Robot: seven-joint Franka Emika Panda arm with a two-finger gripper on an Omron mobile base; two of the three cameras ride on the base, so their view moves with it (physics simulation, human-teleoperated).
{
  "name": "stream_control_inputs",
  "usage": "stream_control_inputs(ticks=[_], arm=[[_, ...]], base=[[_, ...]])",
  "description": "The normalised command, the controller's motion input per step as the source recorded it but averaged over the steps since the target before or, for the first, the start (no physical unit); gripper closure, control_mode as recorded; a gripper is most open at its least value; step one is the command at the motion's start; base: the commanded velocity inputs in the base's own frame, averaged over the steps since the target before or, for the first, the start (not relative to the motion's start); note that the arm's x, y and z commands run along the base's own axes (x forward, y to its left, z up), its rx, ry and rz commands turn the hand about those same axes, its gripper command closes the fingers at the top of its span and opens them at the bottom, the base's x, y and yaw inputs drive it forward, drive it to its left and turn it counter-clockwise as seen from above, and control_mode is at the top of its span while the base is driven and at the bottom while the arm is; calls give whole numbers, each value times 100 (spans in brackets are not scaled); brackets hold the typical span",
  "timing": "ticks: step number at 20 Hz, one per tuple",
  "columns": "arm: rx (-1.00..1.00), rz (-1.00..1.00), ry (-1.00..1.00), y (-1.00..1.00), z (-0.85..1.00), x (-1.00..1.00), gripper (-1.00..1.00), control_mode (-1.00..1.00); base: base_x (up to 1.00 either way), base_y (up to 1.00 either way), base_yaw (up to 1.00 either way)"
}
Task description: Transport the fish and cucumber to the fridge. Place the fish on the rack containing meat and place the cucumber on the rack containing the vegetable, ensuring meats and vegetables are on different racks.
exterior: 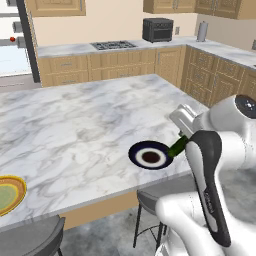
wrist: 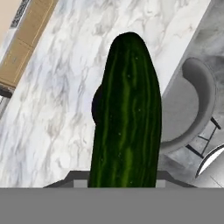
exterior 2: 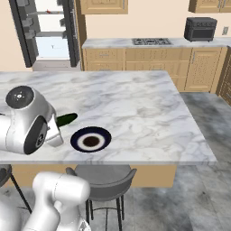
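My gripper is shut on the cucumber, a dark green oblong that sticks out past the fingers over the marble island. In the right base view the cucumber points right from the gripper, just left of a dark blue plate. The hand view looks along the cucumber, which sits between the gripper fingertips. The fridge stands open at the far left, and in the right base view the fridge is at top left. A small red thing lies on one rack, too small to identify. The fish is out of view.
The dark blue plate with a brown centre sits near the island's front edge. A grey stool stands below that edge. A yellow-green plate lies at the island's left. Cabinets, a cooktop and a black oven line the back wall.
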Motion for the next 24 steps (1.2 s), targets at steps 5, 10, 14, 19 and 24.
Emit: stream_control_inputs(ticks=[5,10,14,19,24], arm=[[5,0,-8,0,61,-44,100,-100],[6,0,-9,0,46,-46,100,-100],[6,0,-6,0,35,-46,100,-100],[1,0,-3,-1,11,-25,100,100],[0,0,0,0,0,0,100,100]], base=[[0,0,0],[0,0,0],[0,0,0],[-55,-19,0],[-47,-94,-1]])
